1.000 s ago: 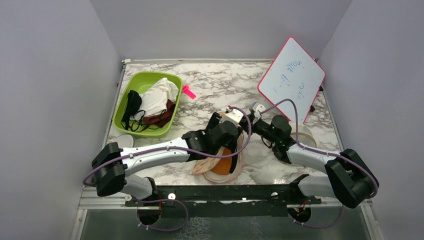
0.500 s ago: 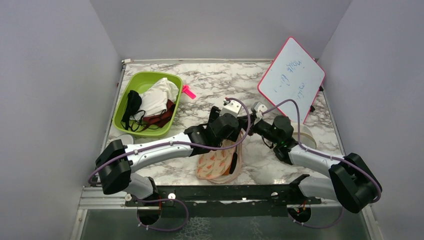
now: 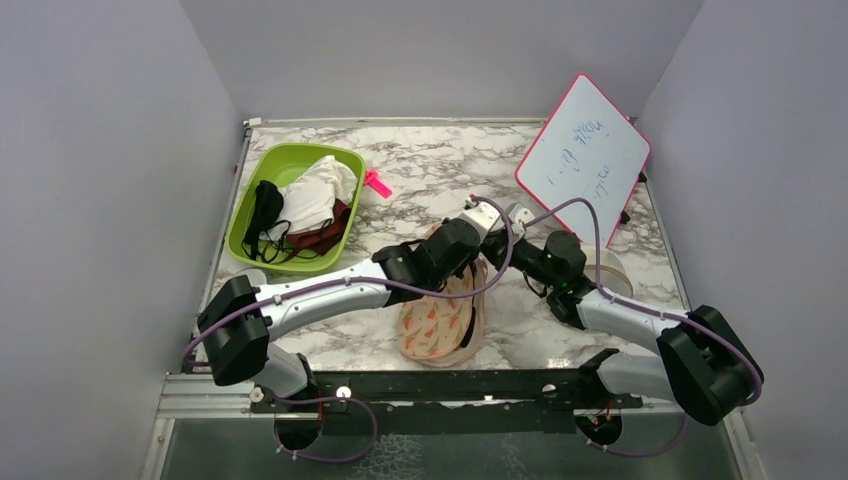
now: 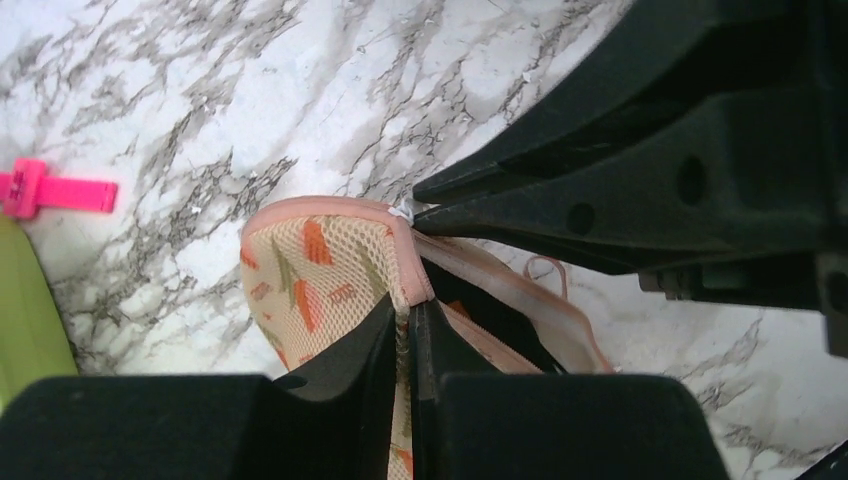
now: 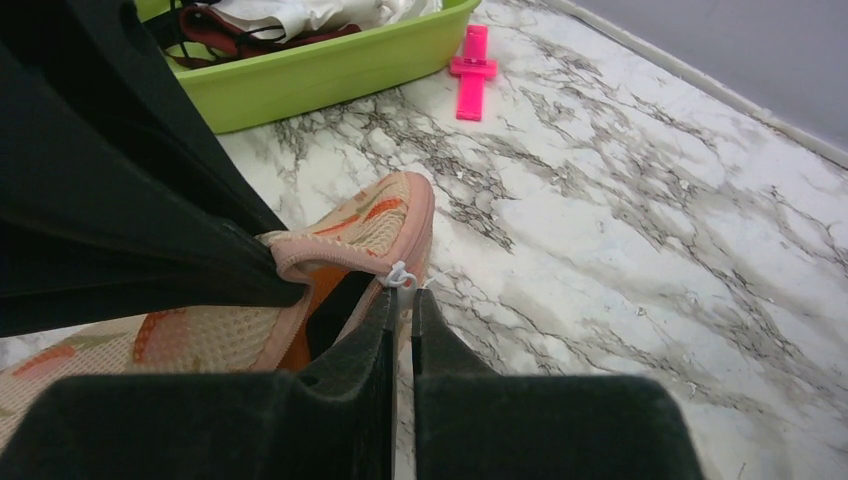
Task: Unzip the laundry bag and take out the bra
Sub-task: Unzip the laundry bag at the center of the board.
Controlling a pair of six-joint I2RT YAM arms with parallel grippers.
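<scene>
The peach laundry bag (image 3: 435,325) with carrot marks is near the table's front, its far end held up by both grippers. In the left wrist view my left gripper (image 4: 405,310) is shut on the bag's (image 4: 310,270) upper mesh flap at the pink zipper edging. My right gripper (image 5: 400,297) is shut on the small white zipper pull (image 5: 398,275) at the bag's far end. The zipper gapes there. Inside the gap a strip of the orange bra (image 5: 300,338) shows; the rest of it is hidden by the bag.
A green tub (image 3: 240,225) of white, maroon and black garments stands at the back left, with a pink clip (image 3: 377,183) beside it. A pink-framed whiteboard (image 3: 583,158) leans at the back right. A white ring (image 3: 612,272) lies by the right arm.
My left gripper was open near the bag's far end; it has moved a little and shut on the flap. The orange patch seen from above is now covered. The right gripper has held still.
</scene>
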